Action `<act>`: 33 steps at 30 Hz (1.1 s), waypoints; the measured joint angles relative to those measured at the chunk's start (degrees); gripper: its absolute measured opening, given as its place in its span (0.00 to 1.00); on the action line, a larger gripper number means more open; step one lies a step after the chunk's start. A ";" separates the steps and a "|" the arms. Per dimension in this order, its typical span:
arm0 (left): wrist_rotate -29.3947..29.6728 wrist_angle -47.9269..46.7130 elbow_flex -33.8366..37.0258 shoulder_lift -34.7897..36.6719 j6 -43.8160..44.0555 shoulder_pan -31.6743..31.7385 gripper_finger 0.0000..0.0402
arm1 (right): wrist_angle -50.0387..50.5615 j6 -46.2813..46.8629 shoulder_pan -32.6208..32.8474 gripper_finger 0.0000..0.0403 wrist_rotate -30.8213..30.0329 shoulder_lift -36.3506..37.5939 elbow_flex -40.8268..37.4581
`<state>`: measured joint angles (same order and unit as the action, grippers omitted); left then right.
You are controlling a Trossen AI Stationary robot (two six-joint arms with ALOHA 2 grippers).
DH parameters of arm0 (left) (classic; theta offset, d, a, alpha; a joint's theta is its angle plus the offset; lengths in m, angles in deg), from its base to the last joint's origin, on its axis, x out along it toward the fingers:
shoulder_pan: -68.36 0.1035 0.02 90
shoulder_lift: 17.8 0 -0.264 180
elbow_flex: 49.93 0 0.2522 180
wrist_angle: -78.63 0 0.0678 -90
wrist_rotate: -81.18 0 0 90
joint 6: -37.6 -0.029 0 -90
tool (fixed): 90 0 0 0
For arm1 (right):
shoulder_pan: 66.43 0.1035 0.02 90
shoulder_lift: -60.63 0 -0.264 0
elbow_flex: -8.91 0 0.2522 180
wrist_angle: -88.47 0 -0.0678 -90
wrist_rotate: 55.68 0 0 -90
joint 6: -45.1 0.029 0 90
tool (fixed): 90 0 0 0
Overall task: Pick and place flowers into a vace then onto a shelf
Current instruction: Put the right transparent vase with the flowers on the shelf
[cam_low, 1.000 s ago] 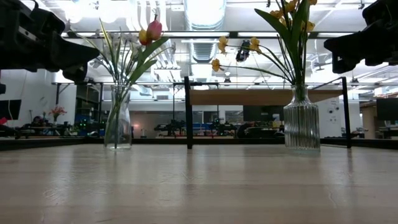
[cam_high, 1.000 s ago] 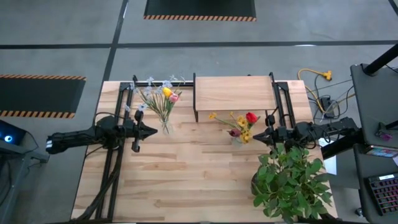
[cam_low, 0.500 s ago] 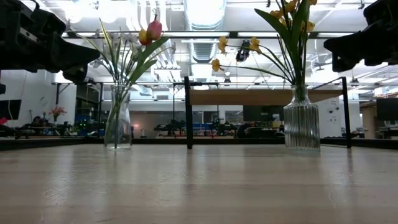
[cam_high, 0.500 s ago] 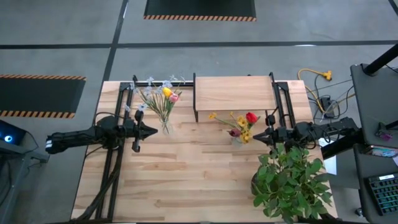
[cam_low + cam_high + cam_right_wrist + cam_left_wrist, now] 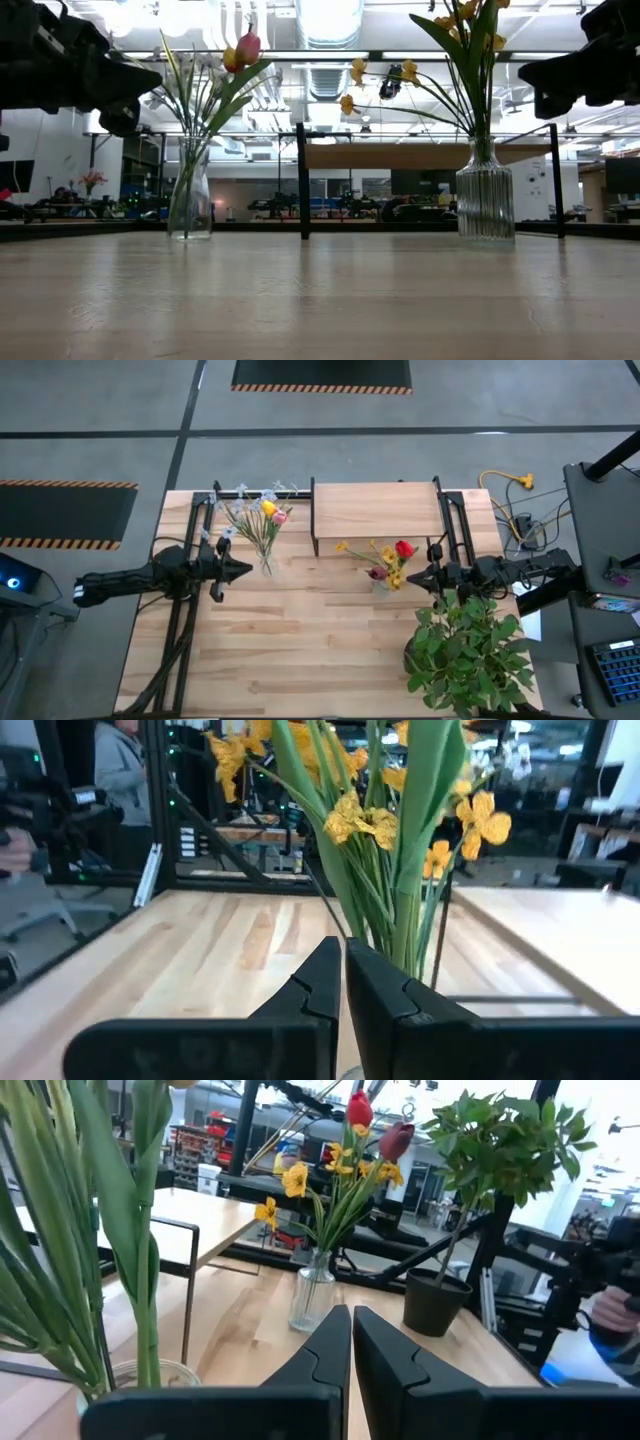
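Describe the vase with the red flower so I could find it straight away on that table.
Look at the small raised wooden shelf at the table's far edge. Just in front of its right end stands a ribbed clear glass vase, beside the bushy potted plant. Unlike the smooth vase to the left, holding pale sprigs, it holds red and yellow flowers.

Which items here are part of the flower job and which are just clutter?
Job:
- flowers in left vase
- flowers in right vase
- shelf
- left pincer, shut, empty
- right pincer, shut, empty

Lying about:
- potted plant
- yellow cable
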<state>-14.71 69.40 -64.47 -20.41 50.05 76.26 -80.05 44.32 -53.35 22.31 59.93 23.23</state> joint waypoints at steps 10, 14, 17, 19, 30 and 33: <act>0.44 0.37 0.17 -0.35 0.39 0.02 0.00 | 0.16 4.58 -0.02 0.41 -0.57 -8.39 0.09; 0.46 0.39 0.17 -0.36 0.40 0.02 0.00 | 0.40 7.45 -0.02 0.60 -1.60 -13.47 0.49; 0.46 0.39 0.17 -0.37 0.39 0.02 0.00 | -0.57 9.39 -0.02 0.71 -3.51 -17.21 0.82; 0.46 0.39 0.17 -0.37 0.39 0.02 0.00 | -2.84 10.61 -0.02 0.77 -4.58 -19.38 0.86; 0.46 0.39 0.17 -0.37 0.65 0.04 0.00 | -12.63 12.39 -0.14 0.86 -12.16 -30.24 0.96; 0.48 0.39 0.17 -0.37 0.24 0.04 0.00 | -15.26 12.33 -0.49 0.85 -13.32 -32.99 0.96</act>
<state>-14.23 69.80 -64.30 -20.78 50.29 76.30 -95.31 56.65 -53.84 8.98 26.94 24.19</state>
